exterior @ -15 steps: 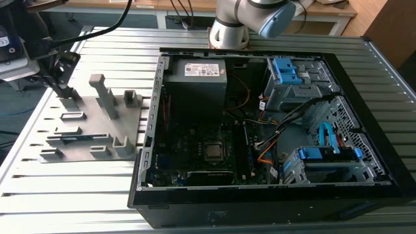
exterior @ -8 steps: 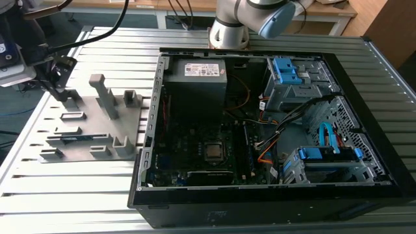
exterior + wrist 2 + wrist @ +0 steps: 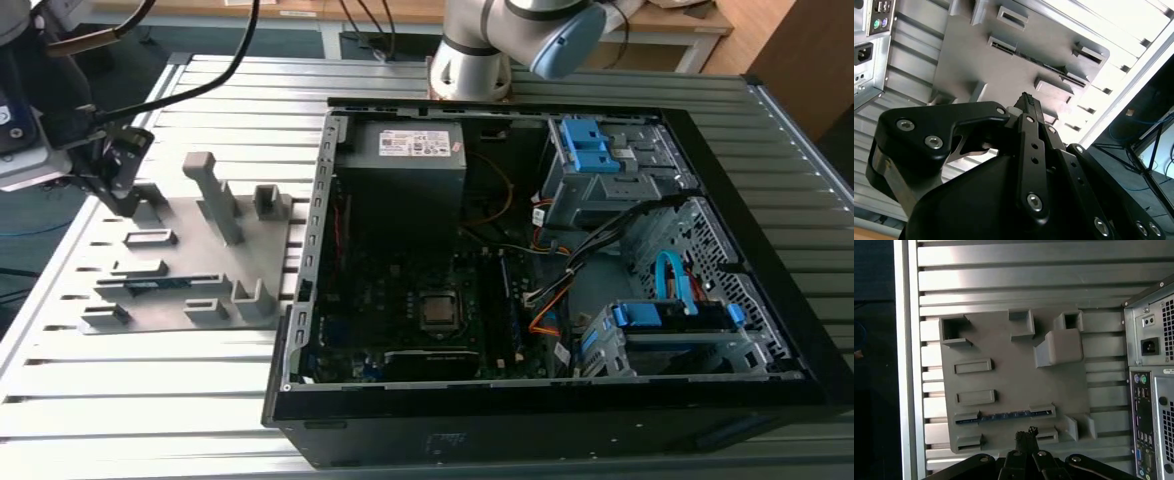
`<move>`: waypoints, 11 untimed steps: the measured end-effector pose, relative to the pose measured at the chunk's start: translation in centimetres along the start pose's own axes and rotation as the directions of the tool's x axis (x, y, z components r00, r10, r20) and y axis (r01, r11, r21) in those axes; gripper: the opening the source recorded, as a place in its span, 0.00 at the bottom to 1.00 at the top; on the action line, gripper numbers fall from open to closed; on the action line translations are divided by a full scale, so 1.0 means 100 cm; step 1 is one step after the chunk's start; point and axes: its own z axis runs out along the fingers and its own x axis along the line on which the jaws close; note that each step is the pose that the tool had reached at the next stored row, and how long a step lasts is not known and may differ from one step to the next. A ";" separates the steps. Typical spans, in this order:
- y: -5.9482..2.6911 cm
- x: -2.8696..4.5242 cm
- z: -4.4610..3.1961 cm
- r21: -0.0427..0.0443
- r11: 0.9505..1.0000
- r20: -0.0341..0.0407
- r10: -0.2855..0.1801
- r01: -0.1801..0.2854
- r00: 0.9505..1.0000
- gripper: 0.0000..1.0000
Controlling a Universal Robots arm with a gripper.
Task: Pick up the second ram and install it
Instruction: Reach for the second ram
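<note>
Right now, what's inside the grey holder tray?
The second ram sits on edge in one slot of the holder tray, between two end blocks. The pincer covers part of the tray's edge, hiding what lies there.

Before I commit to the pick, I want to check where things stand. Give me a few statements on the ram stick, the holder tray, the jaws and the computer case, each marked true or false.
1. The blue-green memory stick lies in a slot of the grey plastic holder tray. True.
2. The gripper has the stick between its jaws. False: it holds nothing and hangs over the tray, with the stick seated below it.
3. The black computer case lies with its side open, showing its circuit board. True.
4. The holder tray sits inside the case. False: it rests on the slatted metal table, beside the case at the exterior view's left.
</note>
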 end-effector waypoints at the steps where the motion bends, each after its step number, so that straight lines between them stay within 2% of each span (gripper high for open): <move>1: -0.0001 0.0006 0.0014 0.000 1.000 0.000 0.000 0.000 1.000 0.10; 11: -0.0015 0.0047 0.0178 0.000 1.000 0.000 0.000 0.000 1.000 0.10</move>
